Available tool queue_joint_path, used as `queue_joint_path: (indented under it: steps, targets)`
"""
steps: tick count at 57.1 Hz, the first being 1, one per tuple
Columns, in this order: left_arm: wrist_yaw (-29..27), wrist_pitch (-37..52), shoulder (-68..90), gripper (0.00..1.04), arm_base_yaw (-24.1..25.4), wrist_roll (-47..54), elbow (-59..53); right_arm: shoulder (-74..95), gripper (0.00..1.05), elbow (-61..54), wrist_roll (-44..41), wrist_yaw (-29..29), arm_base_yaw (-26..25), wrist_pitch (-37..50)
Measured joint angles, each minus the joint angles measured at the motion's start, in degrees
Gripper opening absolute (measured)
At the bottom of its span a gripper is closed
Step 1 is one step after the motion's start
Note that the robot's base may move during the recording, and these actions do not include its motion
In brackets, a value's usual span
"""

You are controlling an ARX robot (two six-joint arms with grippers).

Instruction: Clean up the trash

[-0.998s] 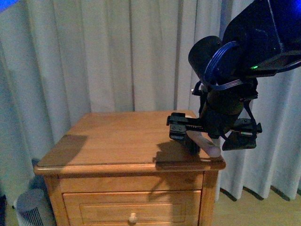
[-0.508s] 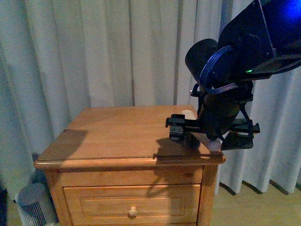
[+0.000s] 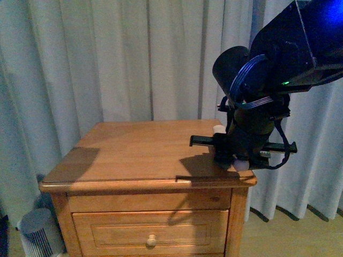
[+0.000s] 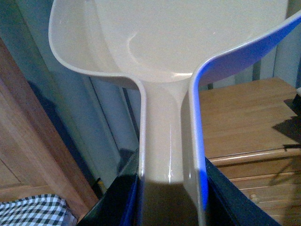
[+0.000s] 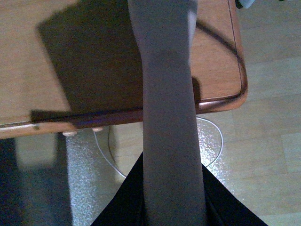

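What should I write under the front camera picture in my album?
Right gripper holds a pale handle at the front right corner of the wooden nightstand, white curtains behind.

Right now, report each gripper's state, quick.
Left gripper: closed on the handle of the dustpan.
Right gripper: closed on a long pale handle; its tool end is out of view.

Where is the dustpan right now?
The dustpan shows only in the left wrist view, held in the air with its handle between the jaws of the left gripper, beside the wooden nightstand; the front view does not show it.
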Motion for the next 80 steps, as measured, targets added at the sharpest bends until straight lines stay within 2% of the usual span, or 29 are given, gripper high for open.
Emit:
queue_joint_path:
  steps: [9, 22, 42, 50, 65, 80]
  targets:
    - [0.0, 0.0, 0.0, 0.29, 0.0, 0.0, 0.0, -3.6, 0.2, -1.3, -2.8, 0.3, -0.3, 1.9]
    - [0.0, 0.0, 0.0, 0.29, 0.0, 0.0, 0.0, -15.5, 0.2, -7.1, -10.5, 2.5, 0.0, 10.0]
    - [0.0, 0.0, 0.0, 0.29, 0.0, 0.0, 0.0, -44.5, 0.2, -31.6, -22.1, 10.4, 0.8, 26.9]
    - [0.0, 0.0, 0.0, 0.29, 0.0, 0.0, 0.0, -55.0, 0.2, -39.5, -25.0, 12.9, 0.6, 30.0]
    - [0.0, 0.0, 0.0, 0.29, 0.0, 0.0, 0.0, -72.3, 0.2, -50.2, -26.1, 14.4, 0.8, 27.4]
    - [0.0, 0.0, 0.0, 0.29, 0.0, 0.0, 0.0, -86.2, 0.2, -58.6, -24.6, 15.4, 0.3, 20.5]
